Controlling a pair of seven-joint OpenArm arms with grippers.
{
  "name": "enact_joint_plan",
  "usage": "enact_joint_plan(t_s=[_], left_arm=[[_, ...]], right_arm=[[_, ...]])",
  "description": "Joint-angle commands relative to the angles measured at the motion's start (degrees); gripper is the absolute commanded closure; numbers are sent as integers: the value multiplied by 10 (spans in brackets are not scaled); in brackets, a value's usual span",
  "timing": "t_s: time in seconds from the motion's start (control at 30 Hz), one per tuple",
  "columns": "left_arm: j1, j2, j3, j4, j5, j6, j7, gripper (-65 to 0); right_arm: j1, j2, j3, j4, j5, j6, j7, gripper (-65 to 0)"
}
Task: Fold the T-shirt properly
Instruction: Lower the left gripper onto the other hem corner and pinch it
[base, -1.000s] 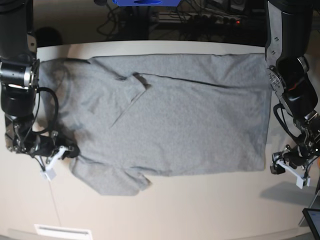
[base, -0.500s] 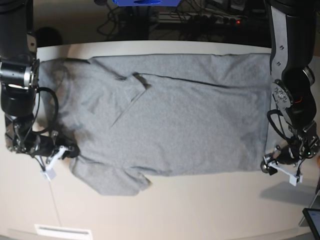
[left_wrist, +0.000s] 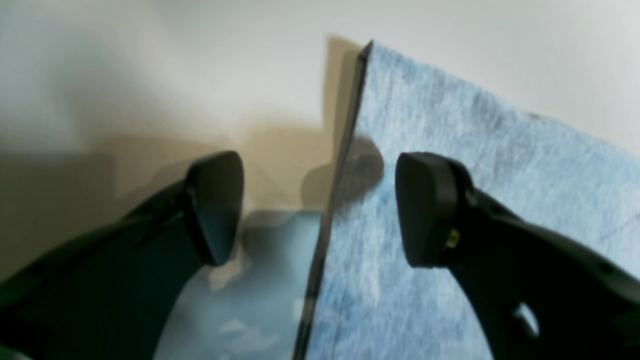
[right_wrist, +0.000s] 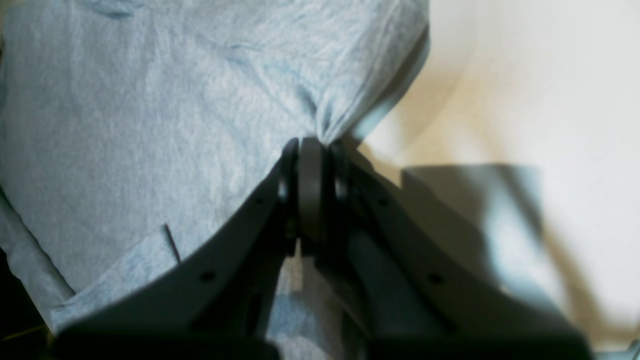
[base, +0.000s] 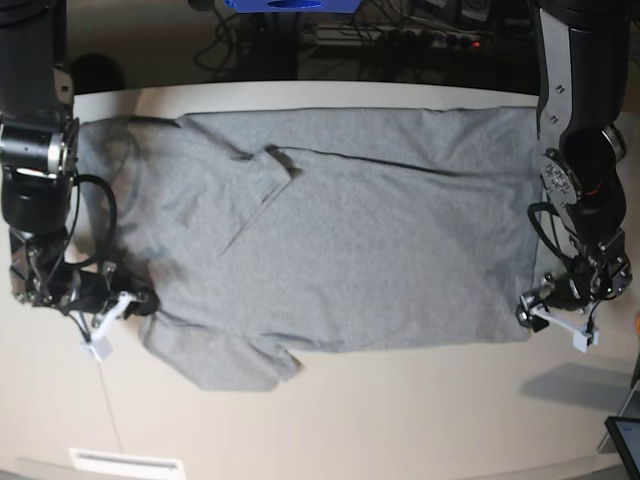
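The right gripper (right_wrist: 312, 150) is clamped on the T-shirt (base: 340, 240) at 8 o'clock; the left gripper (left_wrist: 317, 205) gapes empty astride the 4 o'clock hem corner. Next, it probably must close there before any fold.

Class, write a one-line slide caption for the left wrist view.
Open left gripper straddles the T-shirt edge above the table.
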Motion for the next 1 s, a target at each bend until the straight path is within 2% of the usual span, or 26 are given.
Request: enact_joint_plan(t_s=[0.0,0.17,0.5,0.7,0.83,0.97], left_arm=[[-8,0,-1,3,-2,-1,0,-467],[10,3,-1,3,-2,-3,-4,-467],[17,39,4,4,-2,-5,-3,-467],[17,55,5,4,-2,-6,-2,-465],[18,60,6,4,1,-44,-2,-464],[18,61,6,4,4,-45,-2,-462]], right_arm=[[8,6,-2,2,-17,-4,-16,-9],[8,6,-2,2,-17,-4,-16,-9],[8,6,-2,2,-17,-4,-16,-9],[8,17,-2,2,-17,-4,-15,-9],[8,18,-2,2,-17,-4,-16,-9],[8,18,-2,2,-17,-4,-16,-9]])
